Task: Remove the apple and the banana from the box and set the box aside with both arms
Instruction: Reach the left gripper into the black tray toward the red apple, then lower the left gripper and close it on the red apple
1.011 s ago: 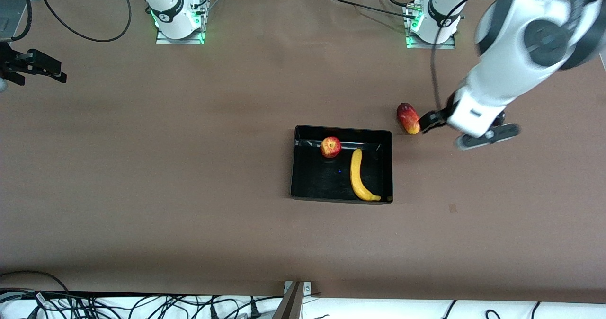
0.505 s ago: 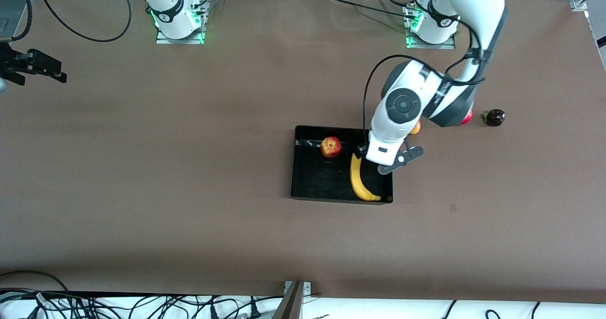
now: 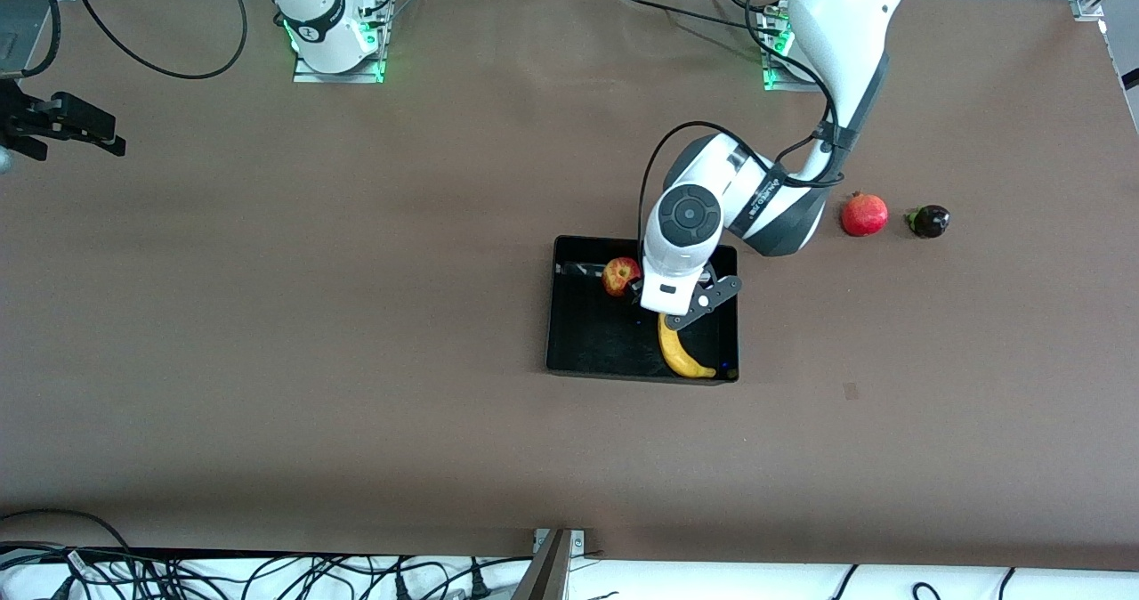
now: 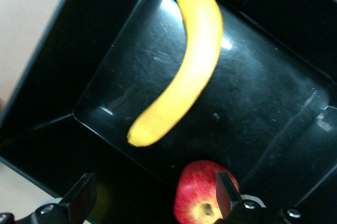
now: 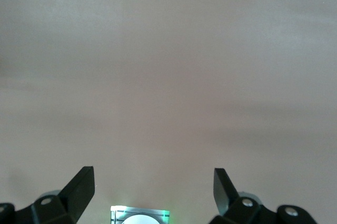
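We see the apple [image 3: 620, 276] and banana [image 3: 678, 351] lying in the black box [image 3: 569, 351], right under the left tool [image 3: 663, 308]. The left arm [image 3: 832, 39] reaches out and bends down over the box, its tool spread wide and holding nothing. The right tool [image 3: 62, 124] waits at the tabletop's [image 3: 267, 360] edge, also wide open and empty

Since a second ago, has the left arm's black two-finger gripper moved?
Yes. The left gripper swung from beside the mango, outside the glossy black tray, to over it, open above the apple.
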Action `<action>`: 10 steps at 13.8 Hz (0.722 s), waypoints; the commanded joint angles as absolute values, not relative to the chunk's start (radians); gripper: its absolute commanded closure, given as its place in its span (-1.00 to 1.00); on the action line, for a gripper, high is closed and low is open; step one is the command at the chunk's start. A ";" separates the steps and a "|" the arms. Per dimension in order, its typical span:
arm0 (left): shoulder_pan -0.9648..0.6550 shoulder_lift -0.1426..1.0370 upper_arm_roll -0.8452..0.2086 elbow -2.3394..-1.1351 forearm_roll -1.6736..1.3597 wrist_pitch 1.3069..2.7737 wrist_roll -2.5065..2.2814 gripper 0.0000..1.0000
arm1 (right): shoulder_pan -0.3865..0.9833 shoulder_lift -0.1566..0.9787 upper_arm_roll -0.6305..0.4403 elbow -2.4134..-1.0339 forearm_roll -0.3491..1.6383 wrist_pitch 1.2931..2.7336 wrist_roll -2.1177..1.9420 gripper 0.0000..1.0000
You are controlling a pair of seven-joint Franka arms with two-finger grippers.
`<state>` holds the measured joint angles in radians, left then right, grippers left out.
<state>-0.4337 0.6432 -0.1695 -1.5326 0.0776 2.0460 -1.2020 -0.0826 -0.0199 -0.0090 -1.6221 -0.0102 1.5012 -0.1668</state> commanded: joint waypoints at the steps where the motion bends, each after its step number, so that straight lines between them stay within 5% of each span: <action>1: -0.454 0.702 -0.178 -1.451 0.080 2.033 -1.226 -1.00 | -0.084 -0.020 -0.008 -1.612 -0.003 1.486 -0.172 -1.00; 10: -0.462 0.773 -0.201 -1.454 0.046 2.169 -1.224 -1.00 | -0.086 -0.021 -0.009 -1.612 -0.003 1.476 -0.173 -1.00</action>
<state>-0.4538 0.7419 -0.1998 -1.4840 0.0572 2.1608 -1.2134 -0.0826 -0.0199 -0.0091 -1.6221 -0.0102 1.4941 -0.1668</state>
